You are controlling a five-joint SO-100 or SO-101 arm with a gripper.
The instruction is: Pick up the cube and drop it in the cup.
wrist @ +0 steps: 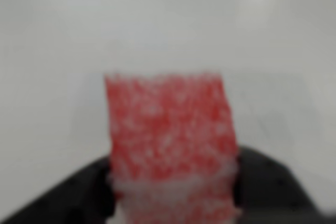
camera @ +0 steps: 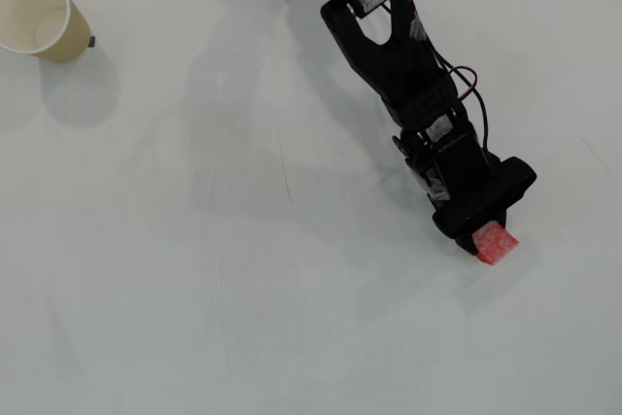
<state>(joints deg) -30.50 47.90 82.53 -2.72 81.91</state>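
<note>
The red cube (camera: 497,243) with whitish speckles lies at the right of the white table in the overhead view, partly covered by my black gripper (camera: 485,236). Most of it sticks out from under the gripper head. In the wrist view the cube (wrist: 170,135) fills the middle, blurred and very close. Dark fingers (wrist: 268,182) press against both of its sides with no gap, so the gripper (wrist: 173,195) is shut on it. The tan paper cup (camera: 70,34) stands upright at the far top left, a long way from the gripper.
The black arm (camera: 389,46) with red and black cables runs from the top edge down to the right. White table (camera: 243,289) spreads all around the cube and the cup.
</note>
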